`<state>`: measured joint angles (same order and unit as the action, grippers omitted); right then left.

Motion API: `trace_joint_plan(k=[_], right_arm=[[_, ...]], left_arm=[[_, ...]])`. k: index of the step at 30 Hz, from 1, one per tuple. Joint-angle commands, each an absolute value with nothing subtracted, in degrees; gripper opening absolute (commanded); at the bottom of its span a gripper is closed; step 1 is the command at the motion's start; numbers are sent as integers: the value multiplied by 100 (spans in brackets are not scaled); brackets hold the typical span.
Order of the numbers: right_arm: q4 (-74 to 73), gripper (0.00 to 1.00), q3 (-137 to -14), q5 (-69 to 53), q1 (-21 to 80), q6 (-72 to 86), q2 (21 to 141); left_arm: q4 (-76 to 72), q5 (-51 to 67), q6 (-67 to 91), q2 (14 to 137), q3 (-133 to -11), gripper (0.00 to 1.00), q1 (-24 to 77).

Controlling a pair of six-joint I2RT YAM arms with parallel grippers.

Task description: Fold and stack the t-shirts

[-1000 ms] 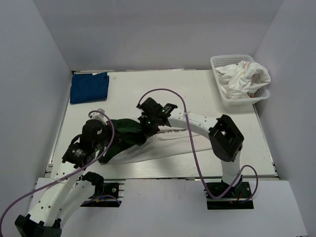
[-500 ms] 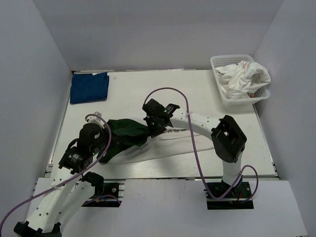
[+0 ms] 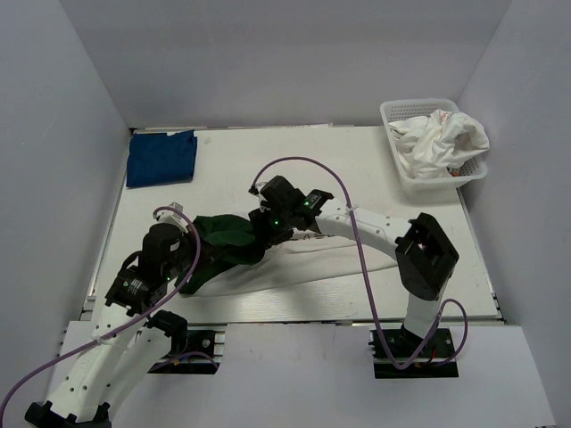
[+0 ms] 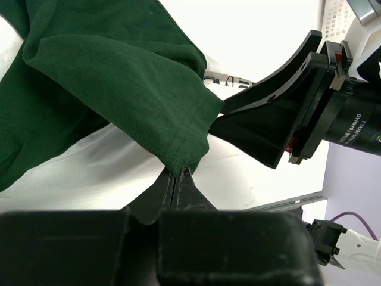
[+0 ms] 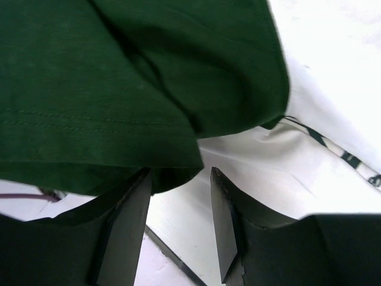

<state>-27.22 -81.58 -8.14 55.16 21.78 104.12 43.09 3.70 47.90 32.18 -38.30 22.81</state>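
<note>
- The table (image 3: 357, 169) carries the white t-shirt with dark green sleeves (image 3: 268, 260) at its 7 o'clock side, white body spread flat, green cloth bunched up at the 9 o'clock end.
- A white basket (image 3: 419, 102) at the 2 o'clock corner holds a crumpled heap of white shirts (image 3: 442, 138).
- A dark blue t-shirt (image 3: 161, 158) lies folded at the 10 o'clock corner.
- The left gripper (image 4: 177, 170) is clenched on the stitched hem of a green sleeve, which rises toward 11 o'clock from the tips.
- The right gripper (image 5: 178, 173) has its fingers spread; green cloth hangs at 12 o'clock, its edge dipping between them.
- White lettering on the right arm's motor seems to read "DAMIAO"; the rest is too small.
</note>
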Motion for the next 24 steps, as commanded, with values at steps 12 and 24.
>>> trace_joint_plan(k=[12, 24], right_arm=[[-2566, 0, -8411, -1004, 5519, 2285, 10556], [-3999, 0, -8667, 940, 5546, 1750, 10362]], left_arm=[[4333, 282, 4799, 3129, -3938, 0, 2303], [5221, 167, 5309, 2637, -3516, 0, 2303]])
